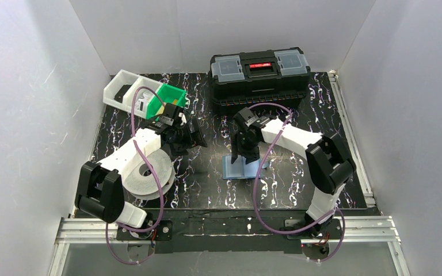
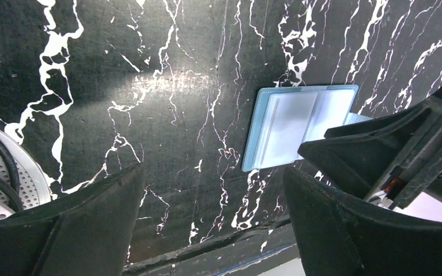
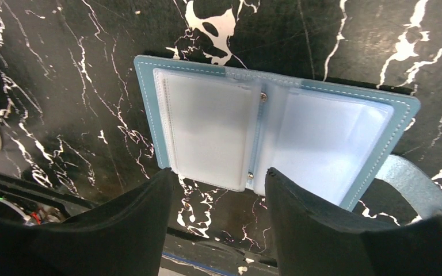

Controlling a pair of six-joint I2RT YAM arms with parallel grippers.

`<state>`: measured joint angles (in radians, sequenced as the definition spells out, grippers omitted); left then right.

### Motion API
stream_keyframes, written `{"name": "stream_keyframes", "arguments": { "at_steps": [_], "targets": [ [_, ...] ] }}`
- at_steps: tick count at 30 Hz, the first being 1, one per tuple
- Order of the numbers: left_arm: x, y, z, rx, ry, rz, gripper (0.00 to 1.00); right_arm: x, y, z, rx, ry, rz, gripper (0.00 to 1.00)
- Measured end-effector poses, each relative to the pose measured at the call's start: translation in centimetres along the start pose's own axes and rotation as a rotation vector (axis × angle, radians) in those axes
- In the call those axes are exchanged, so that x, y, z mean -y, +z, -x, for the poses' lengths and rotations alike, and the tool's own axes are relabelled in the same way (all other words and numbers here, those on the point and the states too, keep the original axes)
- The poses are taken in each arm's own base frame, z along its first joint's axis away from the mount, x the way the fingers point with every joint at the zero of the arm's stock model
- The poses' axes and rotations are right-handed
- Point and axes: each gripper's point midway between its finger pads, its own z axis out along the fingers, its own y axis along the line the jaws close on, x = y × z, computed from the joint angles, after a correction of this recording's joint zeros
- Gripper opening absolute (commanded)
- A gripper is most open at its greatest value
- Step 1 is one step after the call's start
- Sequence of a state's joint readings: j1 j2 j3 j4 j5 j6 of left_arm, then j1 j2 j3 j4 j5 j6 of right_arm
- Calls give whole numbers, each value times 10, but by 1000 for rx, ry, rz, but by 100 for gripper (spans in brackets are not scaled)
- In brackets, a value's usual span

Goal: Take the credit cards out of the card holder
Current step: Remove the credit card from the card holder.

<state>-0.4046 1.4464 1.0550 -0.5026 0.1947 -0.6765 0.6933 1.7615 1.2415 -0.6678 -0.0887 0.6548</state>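
Note:
The card holder [image 1: 243,168] lies opened flat on the black marbled table, pale blue with cloudy clear sleeves [image 3: 207,129] on both halves. No credit cards show in any view; what the sleeves hold cannot be made out. My right gripper [image 3: 217,175] hovers just over the holder, its jaws apart with nothing between them, pointing down [image 1: 242,155]. My left gripper [image 2: 213,172] stands wide open and holds nothing, to the left of the holder [image 2: 299,123] and apart from it [image 1: 198,135]. The right gripper's black fingers [image 2: 380,149] cover the holder's right side in the left wrist view.
A large black toolbox [image 1: 260,72] stands at the back. A green bin [image 1: 170,96] and a white bin [image 1: 124,89] sit at the back left. A white perforated disc [image 1: 147,172] lies under my left arm. A grey-blue strap [image 3: 414,184] sticks out from the holder's right edge.

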Motion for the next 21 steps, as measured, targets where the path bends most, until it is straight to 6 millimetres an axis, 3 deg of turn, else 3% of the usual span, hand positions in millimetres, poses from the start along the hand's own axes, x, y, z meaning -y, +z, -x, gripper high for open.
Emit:
{"name": "stream_keyframes", "arguments": {
  "at_steps": [9,17,21],
  "targets": [
    [-2,0,-4,-8,-4,2,88,1,26,-9,-57,-29,-94,64],
    [1,0,-6,-18,-3,-14,87,3,32,-8,-70,-48,-163,64],
    [2,1,-7,-29,-3,-23,85,3,32,-8,-79,-53,-182,58]
  ]
}}
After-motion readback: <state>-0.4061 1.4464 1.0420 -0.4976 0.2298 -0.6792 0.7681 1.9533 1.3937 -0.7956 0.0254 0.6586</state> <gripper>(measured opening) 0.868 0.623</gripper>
